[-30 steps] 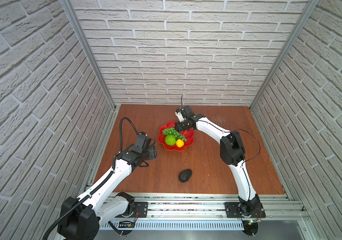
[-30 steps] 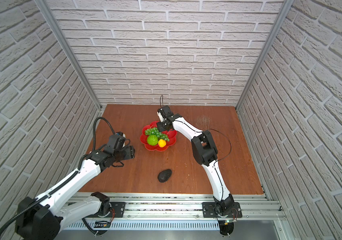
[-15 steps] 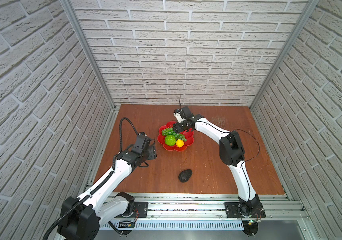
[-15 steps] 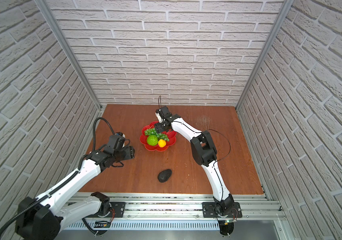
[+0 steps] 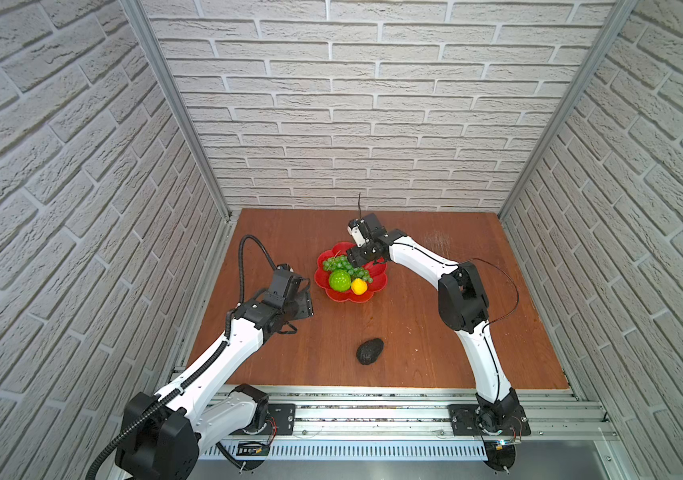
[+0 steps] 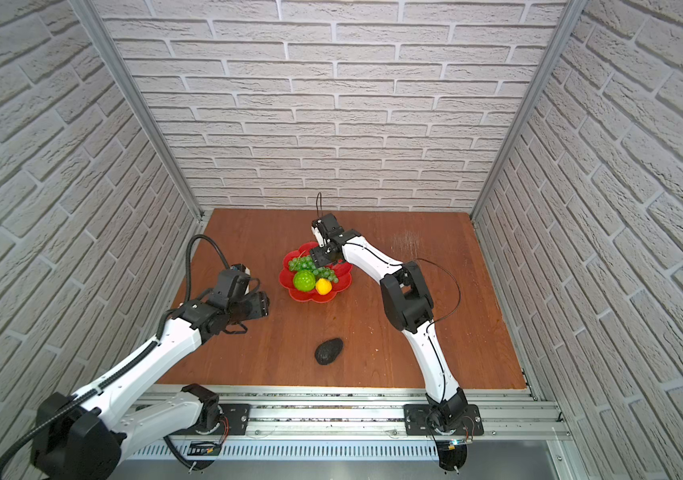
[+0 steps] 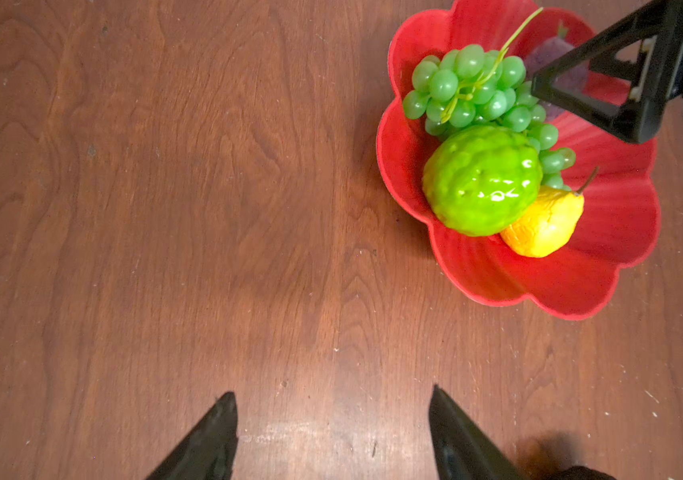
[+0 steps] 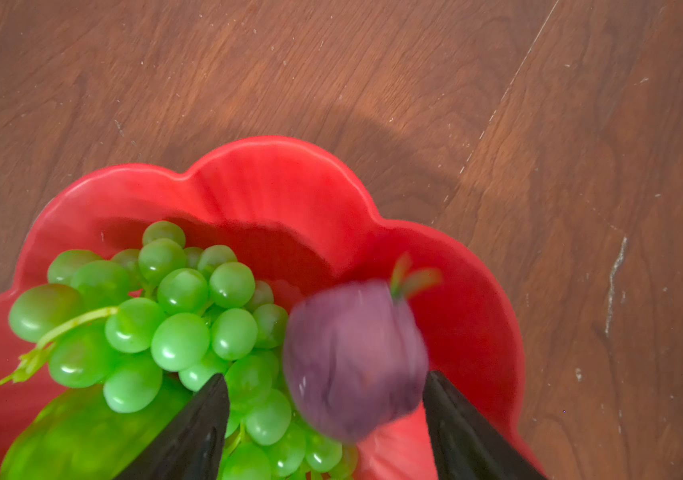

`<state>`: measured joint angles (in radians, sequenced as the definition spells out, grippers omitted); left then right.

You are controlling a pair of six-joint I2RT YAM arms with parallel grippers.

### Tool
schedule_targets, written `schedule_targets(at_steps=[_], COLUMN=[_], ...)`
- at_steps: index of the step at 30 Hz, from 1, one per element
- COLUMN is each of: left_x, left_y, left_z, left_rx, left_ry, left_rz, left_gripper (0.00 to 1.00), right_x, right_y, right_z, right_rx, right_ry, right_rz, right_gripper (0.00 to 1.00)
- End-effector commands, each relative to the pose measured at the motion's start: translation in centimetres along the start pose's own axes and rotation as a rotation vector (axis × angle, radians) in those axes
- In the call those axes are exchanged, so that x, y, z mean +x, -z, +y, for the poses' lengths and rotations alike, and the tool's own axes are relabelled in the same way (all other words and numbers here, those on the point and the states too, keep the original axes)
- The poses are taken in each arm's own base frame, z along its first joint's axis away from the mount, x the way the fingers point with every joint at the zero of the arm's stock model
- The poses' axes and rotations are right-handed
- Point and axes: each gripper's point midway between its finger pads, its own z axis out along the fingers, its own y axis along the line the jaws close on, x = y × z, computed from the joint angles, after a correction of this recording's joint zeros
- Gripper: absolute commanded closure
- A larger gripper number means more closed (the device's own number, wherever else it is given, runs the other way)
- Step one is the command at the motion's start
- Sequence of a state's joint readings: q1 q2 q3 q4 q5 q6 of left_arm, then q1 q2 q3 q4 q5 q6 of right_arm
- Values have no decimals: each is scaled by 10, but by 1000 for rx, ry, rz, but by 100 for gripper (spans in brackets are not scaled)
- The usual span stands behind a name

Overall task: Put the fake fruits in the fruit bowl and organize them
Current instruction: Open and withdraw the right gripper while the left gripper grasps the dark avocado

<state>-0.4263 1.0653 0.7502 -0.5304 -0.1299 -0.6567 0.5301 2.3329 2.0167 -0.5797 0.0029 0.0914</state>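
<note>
The red scalloped fruit bowl (image 5: pixel 377 286) sits mid-table and holds the green grape bunch (image 5: pixel 342 264), the bumpy green ball (image 5: pixel 339 279) and the small yellow fruit (image 5: pixel 359 286). My right gripper (image 8: pixel 325 380) hangs open over the bowl's far side. The purple bulb (image 8: pixel 356 357) is blurred between its fingers, free of both, over the bowl's red wall (image 8: pixel 273 178) beside the grapes (image 8: pixel 182 316). The dark avocado (image 5: pixel 370 351) lies on the table nearer the front. My left gripper (image 7: pixel 331 395) stands open over bare wood, left of the bowl (image 7: pixel 605 257).
The brown wooden table (image 5: pixel 435 340) is boxed in by brick-patterned walls on three sides, with a metal rail (image 5: pixel 373 409) along the front edge. A black cable (image 5: pixel 244 257) loops above the left arm.
My right gripper has opened and let go of the purple bulb, which now shows blurred inside the bowl. The left arm has not moved.
</note>
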Motion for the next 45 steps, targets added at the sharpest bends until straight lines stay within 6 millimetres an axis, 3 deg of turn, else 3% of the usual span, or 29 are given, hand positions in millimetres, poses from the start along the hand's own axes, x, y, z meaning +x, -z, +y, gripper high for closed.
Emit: schedule_targets(at_steps=[1,10,16,19,21,28,36,40,45], left_x=[-5,-2,3,8,15,59,114,126,136], left_y=[-1,3,9,10,12,23,38,34,23], left_z=[-1,-4,-20,-32,-44,-84,-141,-159,-177], left_rx=[8,27,103,156,194,307,448,445,444], left_ry=[17,30,15,-7,-36,-268,-619,-737,-827], left_rz=[-20,-2,64,112,151,311,450,462,490], left_gripper=[28,27,27,27,27,25,25,24,23], right_x=[-16,-30,-40,-35,-31,25,118,143,157], right_y=[24,56,101,118,141,168,163,169,181], right_z=[1,5,5,4,5,1,-23,-49,-70], right_rx=[7,-5,-6,-10,-19,-41,64,183,197], right_ry=[15,34,36,21,5,-74,-129,-167,-234], right_rz=[-53,-100,-179,-208,-241,-243,-79,-34,-59], right_gripper=[25,22,21,22,22,22,22,19,17])
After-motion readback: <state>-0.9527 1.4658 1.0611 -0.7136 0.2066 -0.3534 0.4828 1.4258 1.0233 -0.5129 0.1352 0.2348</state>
